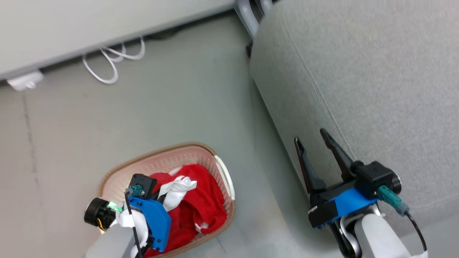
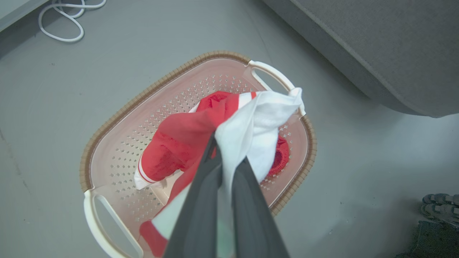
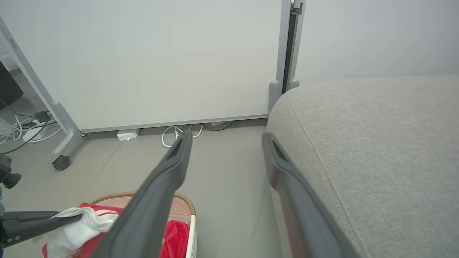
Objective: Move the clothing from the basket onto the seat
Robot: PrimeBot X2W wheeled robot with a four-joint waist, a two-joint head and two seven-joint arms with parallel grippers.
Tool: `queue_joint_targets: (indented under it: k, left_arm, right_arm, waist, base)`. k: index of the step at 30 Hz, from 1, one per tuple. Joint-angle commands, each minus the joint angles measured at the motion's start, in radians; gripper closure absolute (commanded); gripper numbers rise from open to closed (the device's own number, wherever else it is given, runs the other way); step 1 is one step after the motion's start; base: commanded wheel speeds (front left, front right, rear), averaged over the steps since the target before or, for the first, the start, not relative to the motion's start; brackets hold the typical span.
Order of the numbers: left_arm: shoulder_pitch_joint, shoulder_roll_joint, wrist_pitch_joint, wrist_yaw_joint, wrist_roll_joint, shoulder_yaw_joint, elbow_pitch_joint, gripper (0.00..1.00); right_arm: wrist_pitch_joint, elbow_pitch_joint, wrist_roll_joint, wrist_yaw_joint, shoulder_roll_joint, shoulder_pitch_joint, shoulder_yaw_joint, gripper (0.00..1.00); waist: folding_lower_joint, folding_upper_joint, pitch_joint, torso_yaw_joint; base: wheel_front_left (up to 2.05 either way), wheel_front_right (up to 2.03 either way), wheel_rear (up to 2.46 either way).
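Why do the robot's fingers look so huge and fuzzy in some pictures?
Left wrist view: the left fingers sit close to the lens, so they look big and soft, while the basket is sharp. Right wrist view: same for the right fingers. Head view: even light, no glare.

clothing is showing soft matt red cloth with white panels | basket is showing smooth, perforated cream plastic, its rim looking like brown wickerwork | seat is showing matt, finely grained grey upholstery with a stitched seam | floor is looking smooth, matt grey | right tool is showing dark matt plastic fingers
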Motion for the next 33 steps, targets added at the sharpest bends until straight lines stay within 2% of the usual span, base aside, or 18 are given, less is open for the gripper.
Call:
queue_joint_targets:
  k: [1, 9, 17, 25, 33]
  left_arm:
    - [0.017, -0.009, -0.021, -0.003, -0.01, 0.008, -0.005, 1.0]
    - [-0.007, -0.042, -0.098, -0.004, -0.038, 0.028, -0.043, 1.0]
    - [-0.068, -0.088, -0.139, 0.007, -0.042, 0.045, -0.137, 1.0]
    - [-0.177, -0.132, -0.108, 0.019, -0.028, 0.029, -0.241, 1.0]
    - [-0.266, -0.165, -0.056, 0.013, -0.024, -0.006, -0.299, 1.0]
  right_arm:
    - [-0.004, 0.008, -0.009, 0.0, -0.002, 0.022, -0.001, 0.0]
    - [-0.004, 0.026, -0.026, 0.0, -0.003, 0.069, -0.008, 0.0]
    - [-0.002, 0.035, -0.035, 0.0, -0.002, 0.105, -0.018, 0.0]
    - [0.013, 0.038, -0.034, 0.0, -0.002, 0.125, -0.003, 0.0]
    - [0.028, 0.041, -0.031, 0.0, -0.002, 0.147, 0.01, 0.0]
  waist:
    - [0.0004, -0.0001, -0.104, 0.075]
    - [0.0004, -0.0001, -0.184, 0.136]
    - [0.0004, -0.0001, -0.234, 0.212]
    - [0.0004, -0.0001, -0.275, 0.274]
    - [0.0004, -0.0001, -0.315, 0.295]
  base:
    - [0.0, 0.0, 0.0]
    - [0.0, 0.0, 0.0]
    - [0.0, 0.0, 0.0]
    - [0.0, 0.0, 0.0]
    - [0.0, 0.0, 0.0]
